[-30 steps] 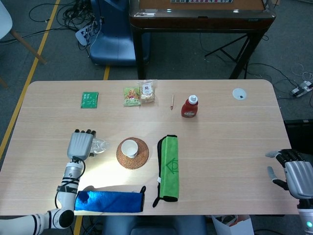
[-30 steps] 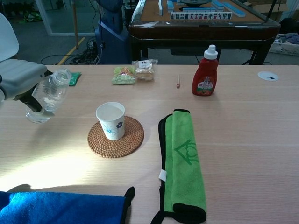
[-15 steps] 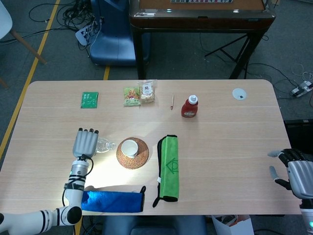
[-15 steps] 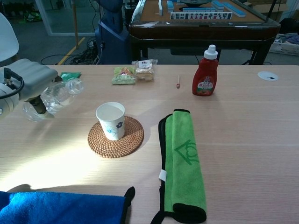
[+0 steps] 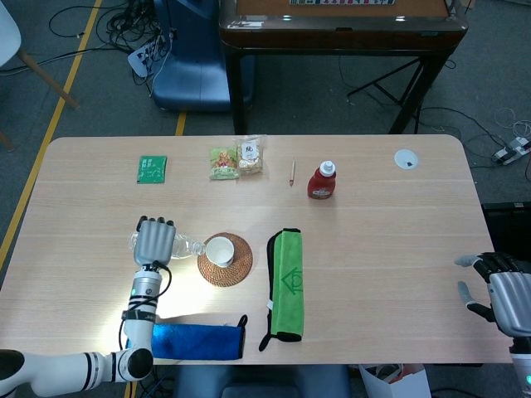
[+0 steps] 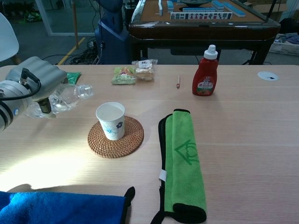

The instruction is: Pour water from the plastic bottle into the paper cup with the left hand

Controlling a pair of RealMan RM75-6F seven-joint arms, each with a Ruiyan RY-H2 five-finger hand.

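My left hand grips a clear plastic bottle, tilted far over with its neck pointing right toward the paper cup. The bottle's mouth hangs just left of the cup's rim and a little above it. The white paper cup with a blue flower print stands upright on a round woven coaster. No stream of water shows. My right hand hovers at the table's right front corner, fingers apart, holding nothing.
A folded green towel lies right of the coaster, and a blue cloth lies at the front left. Along the far side sit a red sauce bottle, a pencil, snack packets and a green packet.
My left hand has moved right toward the cup and tipped the already tilted bottle further, to almost horizontal, neck toward the cup. The right hand has stayed put.
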